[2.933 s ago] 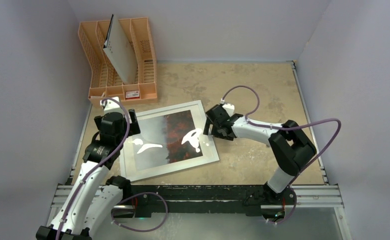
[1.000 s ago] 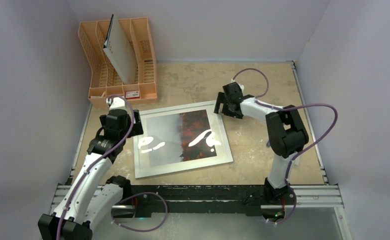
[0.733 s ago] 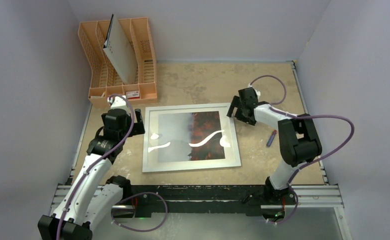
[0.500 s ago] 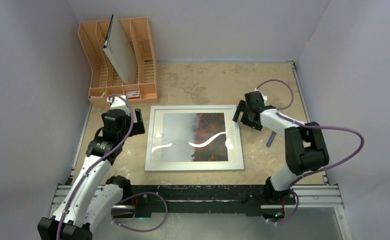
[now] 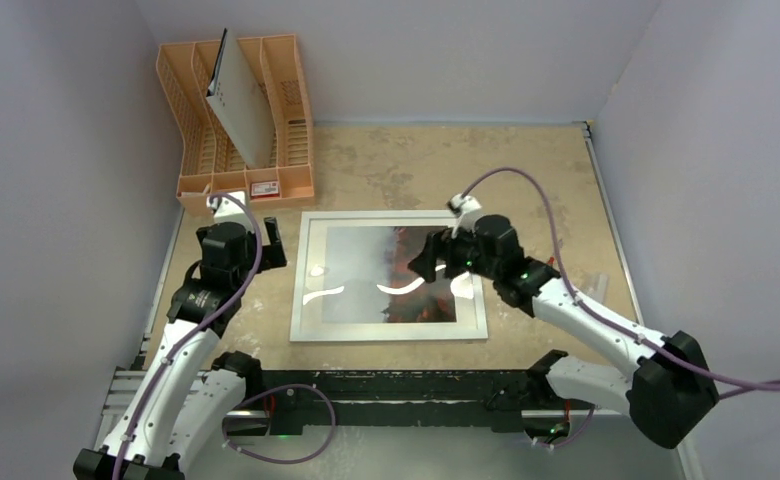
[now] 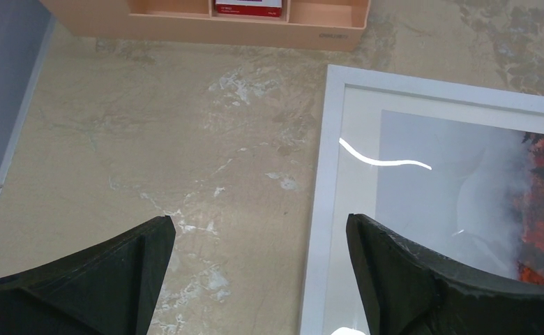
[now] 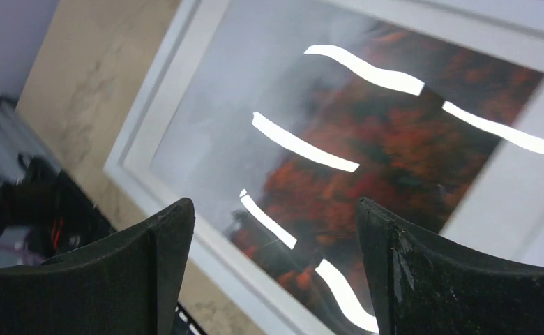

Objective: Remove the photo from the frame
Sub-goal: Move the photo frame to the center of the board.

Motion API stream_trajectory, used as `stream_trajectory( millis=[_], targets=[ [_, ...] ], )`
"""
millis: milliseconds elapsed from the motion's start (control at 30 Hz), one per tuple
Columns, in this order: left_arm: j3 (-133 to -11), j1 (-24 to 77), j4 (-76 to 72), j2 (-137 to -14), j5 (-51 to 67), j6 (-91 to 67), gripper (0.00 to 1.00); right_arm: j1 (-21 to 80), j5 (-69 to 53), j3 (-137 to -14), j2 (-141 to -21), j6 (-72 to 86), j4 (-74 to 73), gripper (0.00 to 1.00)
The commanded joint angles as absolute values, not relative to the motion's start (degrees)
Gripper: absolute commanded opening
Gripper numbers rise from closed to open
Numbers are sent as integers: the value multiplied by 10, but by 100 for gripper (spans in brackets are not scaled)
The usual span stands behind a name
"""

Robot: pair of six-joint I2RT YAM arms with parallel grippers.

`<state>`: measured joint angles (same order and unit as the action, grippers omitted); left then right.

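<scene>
The frame (image 5: pixel 303 285) lies flat and face up on the table, its narrow white border all round. Behind its glossy front sits the photo (image 5: pixel 361 270), pale grey on the left and dark red-orange on the right. My left gripper (image 5: pixel 274 243) hangs open just off the frame's left edge. In the left wrist view that gripper (image 6: pixel 261 227) straddles the white border (image 6: pixel 325 174) with nothing between its fingers. My right gripper (image 5: pixel 428 262) hovers open above the photo's red part. The right wrist view shows it (image 7: pixel 275 206) over the foliage (image 7: pixel 367 139), empty.
An orange plastic rack (image 5: pixel 191 130) stands at the back left with a grey-white holed board (image 5: pixel 238 105) leaning in it. A small red-and-white box (image 5: pixel 264 187) sits in its front slot. Walls close in on three sides. A metal rail (image 5: pixel 406 385) runs along the near edge.
The frame slid right and turned square to the table, then stopped. My right gripper left the frame's far right corner and swung over the photo. The left gripper barely moved.
</scene>
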<state>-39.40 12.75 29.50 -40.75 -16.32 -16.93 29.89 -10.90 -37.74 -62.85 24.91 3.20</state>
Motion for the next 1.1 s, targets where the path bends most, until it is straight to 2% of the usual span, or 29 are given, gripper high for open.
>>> stream_trajectory(
  millis=[0, 233, 500, 900, 1067],
  targets=[
    [-395, 124, 297, -404, -205, -187, 100, 409, -140, -359, -639, 171, 85, 84],
    [-400, 124, 309, -410, -209, -190, 100, 591, -66, -364, -708, 69, 93, 82],
    [-405, 124, 331, -401, -267, -217, 100, 720, 16, -392, -846, -22, 174, 82],
    [-413, 123, 348, -424, -285, -233, 100, 746, 69, -425, -935, -102, 204, 74],
    [-413, 122, 347, -426, -283, -233, 100, 746, 83, -434, -944, -102, 189, 62]
  ],
)
